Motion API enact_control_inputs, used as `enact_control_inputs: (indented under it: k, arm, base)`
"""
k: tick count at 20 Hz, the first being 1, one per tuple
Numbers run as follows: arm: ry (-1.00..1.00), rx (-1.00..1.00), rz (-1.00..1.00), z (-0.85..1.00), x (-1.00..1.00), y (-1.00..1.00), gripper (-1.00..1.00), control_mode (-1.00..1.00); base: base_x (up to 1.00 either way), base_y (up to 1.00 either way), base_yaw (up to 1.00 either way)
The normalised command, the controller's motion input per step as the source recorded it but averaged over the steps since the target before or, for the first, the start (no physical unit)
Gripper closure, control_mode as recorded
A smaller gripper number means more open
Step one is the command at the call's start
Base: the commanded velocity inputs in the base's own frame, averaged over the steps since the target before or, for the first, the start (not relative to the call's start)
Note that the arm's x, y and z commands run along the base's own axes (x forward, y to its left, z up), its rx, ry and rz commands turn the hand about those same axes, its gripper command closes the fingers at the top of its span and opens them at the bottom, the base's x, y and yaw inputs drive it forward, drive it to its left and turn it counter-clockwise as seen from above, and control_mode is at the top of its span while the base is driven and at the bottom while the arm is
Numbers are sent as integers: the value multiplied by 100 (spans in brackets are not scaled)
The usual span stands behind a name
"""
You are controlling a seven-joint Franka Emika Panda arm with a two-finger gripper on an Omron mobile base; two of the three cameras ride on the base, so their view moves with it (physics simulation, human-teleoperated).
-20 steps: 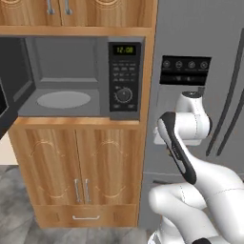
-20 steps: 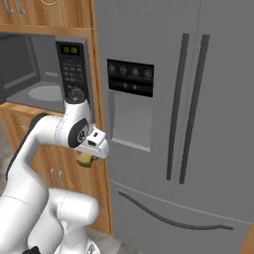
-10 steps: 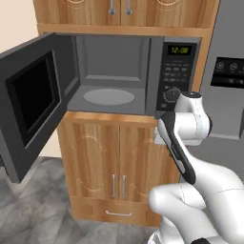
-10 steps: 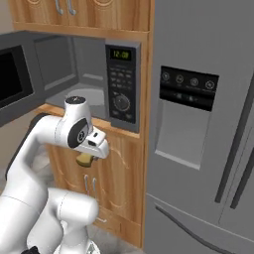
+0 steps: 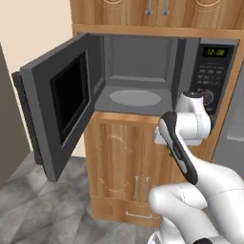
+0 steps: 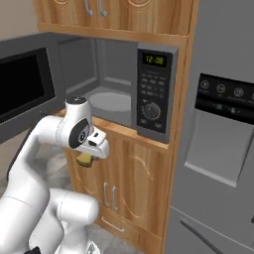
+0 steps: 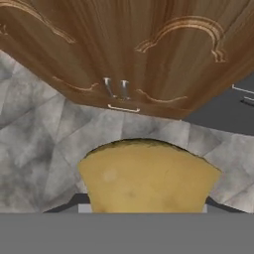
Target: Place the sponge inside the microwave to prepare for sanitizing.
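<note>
The microwave (image 5: 138, 62) is a dark grey built-in box with its door (image 5: 62, 109) swung wide open to the left and a round plate (image 5: 136, 97) on its floor. Green digits glow on its panel (image 6: 155, 94). My gripper (image 6: 86, 157) hangs below and in front of the cavity, pointing down at the floor, shut on the yellow-olive sponge (image 6: 85, 159). In the hand view the sponge (image 7: 149, 173) sits large between the two dark finger tips, with my gripper (image 7: 144, 206) closed on it.
Wooden cabinet doors (image 5: 128, 157) stand under the microwave, with more cabinets (image 6: 114, 12) above it. A grey fridge (image 6: 223, 124) with a dispenser stands to the right. The open microwave door (image 6: 25, 92) juts out at the left. Grey tiled floor (image 7: 44, 129) lies below.
Both base views have shifted: the base has driven left, so the microwave and its open door now sit more in the middle. The sponge stays in the gripper.
</note>
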Motion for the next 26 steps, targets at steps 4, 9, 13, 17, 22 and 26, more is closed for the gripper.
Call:
enact_control_inputs:
  k: [4,9,13,17,22,26]
  arm:
    - [0,0,0,0,0,0,100,100]
    - [0,0,0,0,0,0,100,100]
    - [0,0,0,0,0,0,100,100]
    - [0,0,0,0,0,0,100,100]
    - [0,0,0,0,0,0,100,100]
    - [0,0,0,0,0,0,100,100]
  base:
    - [45,52,18]
    - [63,-3,2]
    - [44,-9,5]
    - [34,0,1]
    - [31,0,0]
    - [43,0,0]
